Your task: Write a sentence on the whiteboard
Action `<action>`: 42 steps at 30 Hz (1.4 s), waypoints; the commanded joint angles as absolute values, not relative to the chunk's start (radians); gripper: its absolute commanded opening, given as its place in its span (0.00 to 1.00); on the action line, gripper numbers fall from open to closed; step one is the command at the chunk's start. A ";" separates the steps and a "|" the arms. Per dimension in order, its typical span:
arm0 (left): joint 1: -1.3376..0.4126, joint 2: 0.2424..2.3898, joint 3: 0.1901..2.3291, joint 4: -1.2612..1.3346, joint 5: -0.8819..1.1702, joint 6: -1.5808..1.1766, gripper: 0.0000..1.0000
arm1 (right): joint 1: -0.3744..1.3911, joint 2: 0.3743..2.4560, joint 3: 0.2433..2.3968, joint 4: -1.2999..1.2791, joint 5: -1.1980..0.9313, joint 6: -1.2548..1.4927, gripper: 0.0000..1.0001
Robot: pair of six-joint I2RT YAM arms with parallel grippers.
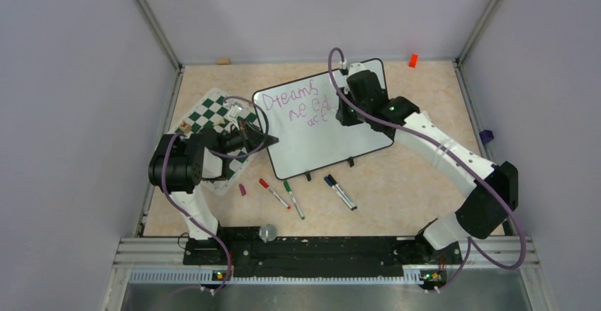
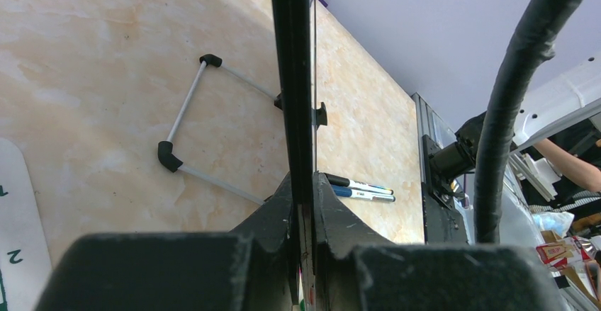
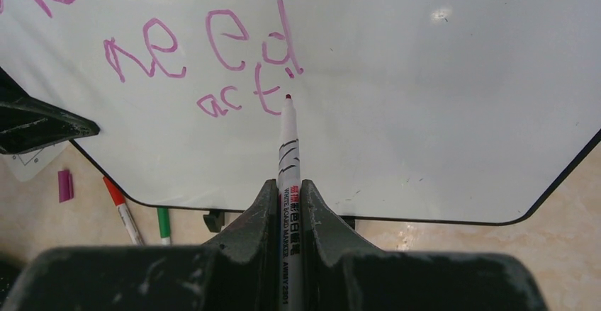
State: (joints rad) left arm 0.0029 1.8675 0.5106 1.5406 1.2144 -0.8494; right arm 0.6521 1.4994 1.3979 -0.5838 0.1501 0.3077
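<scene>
Whiteboard [image 1: 333, 135] stands propped mid-table on the tan tabletop [image 1: 425, 183], tilted, its left corner over the edge of the green-and-white chess mat [image 1: 211, 115]. Left gripper [image 2: 302, 183] is at the board's left edge. In the left wrist view the board runs edge-on between the fingers [image 2: 276, 208], which are clamped on its black frame. The wire stand [image 2: 186, 112] shows behind the board. Right gripper [image 3: 288, 192] hovers over the board's upper middle, fingers closed tight on a white-barrelled marker [image 3: 288, 151]. Its tip points at the surface just right of the "t" in "act" — can't tell if it actually touches. The sentence [image 1: 296, 107] is in purple-pink lettering at the board's upper left, in three slanted lines: "Dreams", "need", "act". On the table just in front of the board lie a loose purple cap [image 1: 242, 190], a red marker [image 1: 273, 193], a green marker [image 1: 293, 198] and a pair of dark-capped markers [image 1: 340, 191] lying side by side. A small orange object [image 1: 412, 60] sits at the far edge — well apart from the rest.
</scene>
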 commanded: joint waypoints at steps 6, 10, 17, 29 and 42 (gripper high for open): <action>-0.006 1.877 0.518 1.620 1.319 -0.773 0.00 | 0.647 1.473 1.371 -0.541 0.139 0.311 0.00; -0.007 1.875 0.516 1.620 1.320 -0.772 0.00 | 0.647 1.496 1.378 -0.525 0.134 0.312 0.00; -0.007 1.875 0.515 1.620 1.320 -0.772 0.00 | 0.647 1.513 1.387 -0.514 0.135 0.310 0.00; -0.007 1.874 0.514 1.620 1.320 -0.772 0.00 | 0.646 1.544 1.421 -0.508 0.144 0.288 0.00; -0.007 1.875 0.514 1.620 1.320 -0.769 0.00 | 0.646 1.569 1.435 -0.511 0.166 0.275 0.00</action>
State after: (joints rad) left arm 0.0029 1.8675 0.5110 1.5406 1.2148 -0.8494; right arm 0.6521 1.5547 1.3907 -0.5385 0.1448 0.2882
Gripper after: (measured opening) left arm 0.100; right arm 0.093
